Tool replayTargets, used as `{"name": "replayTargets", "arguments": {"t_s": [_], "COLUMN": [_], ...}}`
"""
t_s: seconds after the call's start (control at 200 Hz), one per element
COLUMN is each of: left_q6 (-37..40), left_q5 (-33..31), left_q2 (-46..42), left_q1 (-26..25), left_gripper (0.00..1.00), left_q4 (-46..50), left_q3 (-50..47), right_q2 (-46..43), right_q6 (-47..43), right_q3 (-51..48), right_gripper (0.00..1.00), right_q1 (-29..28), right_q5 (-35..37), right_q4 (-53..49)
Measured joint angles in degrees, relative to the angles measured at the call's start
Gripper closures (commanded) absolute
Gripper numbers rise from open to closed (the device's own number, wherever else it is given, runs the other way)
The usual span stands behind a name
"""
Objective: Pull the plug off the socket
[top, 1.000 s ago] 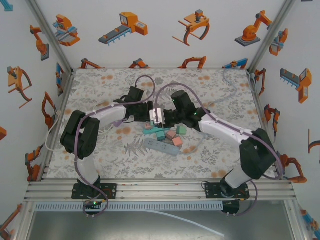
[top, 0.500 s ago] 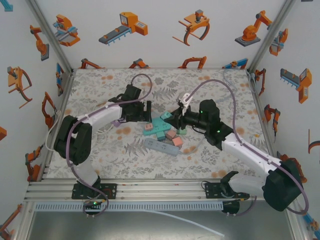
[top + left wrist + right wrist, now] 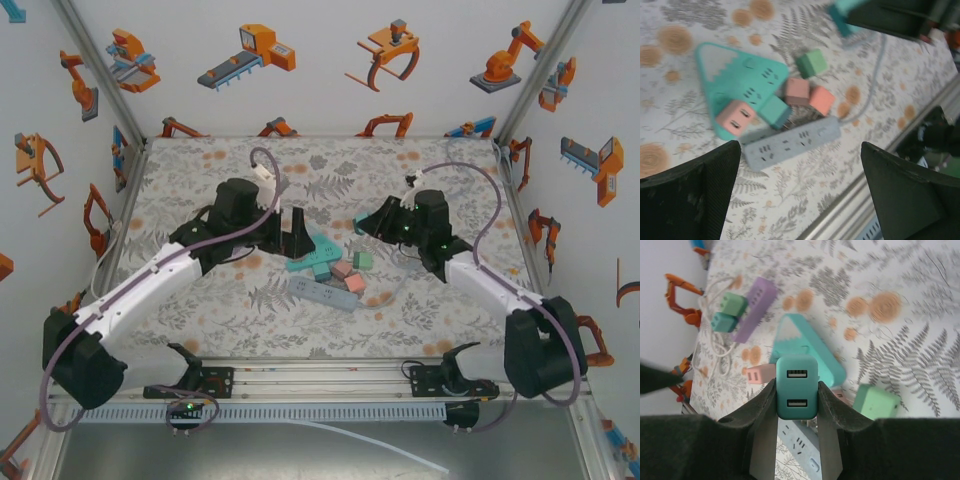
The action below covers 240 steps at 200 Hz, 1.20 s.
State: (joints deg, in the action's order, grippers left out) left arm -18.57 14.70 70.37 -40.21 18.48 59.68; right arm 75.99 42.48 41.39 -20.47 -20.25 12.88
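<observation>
Both arms are stretched in toward the middle of the bench (image 3: 200, 170), elbows low. The bench has a fern and flower print cover, and the white walls around it are dotted with orange robot-arm stickers (image 3: 250, 50). The left tool (image 3: 295, 228) is spread wide with nothing in it, held high above the bench and the teal triangular socket (image 3: 318, 250). The right tool (image 3: 368, 224) is clamped on the teal two-port USB plug (image 3: 797, 393), held up off the socket. A grey power strip (image 3: 325, 293) lies nearby.

Two white-and-black arms (image 3: 140, 290) on black bases (image 3: 190, 380).
Lilac cables (image 3: 497, 203) loop along each; the left gripper (image 3: 800, 175) and right gripper (image 3: 796, 390) have black, textured fingers (image 3: 685, 195).
</observation>
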Motion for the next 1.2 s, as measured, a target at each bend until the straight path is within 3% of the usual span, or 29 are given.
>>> {"name": "replayTargets", "arguments": {"t_s": [0.145,0.28,0.661,0.876,0.976,1.202], "left_q6": [2.1,2.8,3.0,3.1,3.1,3.1], "left_q5": [0.1,-1.0,-4.7,-6.5,-7.3,-9.1], "left_q2": [-4.6,-7.7,-8.2,-7.5,-7.5,-6.2], "left_q1": [-6.6,-9.3,-9.6,-9.7,-9.7,-9.6], "left_gripper": [0.03,0.03,0.03,0.03,0.03,0.03], "left_q4": [0.7,1.6,3.5,3.9,4.0,4.0], "left_q3": [-2.1,-4.8,-6.5,-6.5,-6.5,-6.5], "right_q2": [7.3,13.3,23.6,25.0,25.0,24.5], "right_q6": [2.1,2.7,2.5,1.8,1.4,0.4], "right_q3": [1.0,3.3,8.1,8.2,8.2,8.2], "right_gripper": [0.98,0.95,0.78,0.69,0.57,0.52], "right_q1": [0.9,1.3,1.3,1.3,1.3,1.3], "right_q5": [-0.2,-0.8,-1.7,-2.1,-1.8,1.1], "right_q4": [-0.7,-0.6,-0.6,-0.6,-0.6,-3.6]}}
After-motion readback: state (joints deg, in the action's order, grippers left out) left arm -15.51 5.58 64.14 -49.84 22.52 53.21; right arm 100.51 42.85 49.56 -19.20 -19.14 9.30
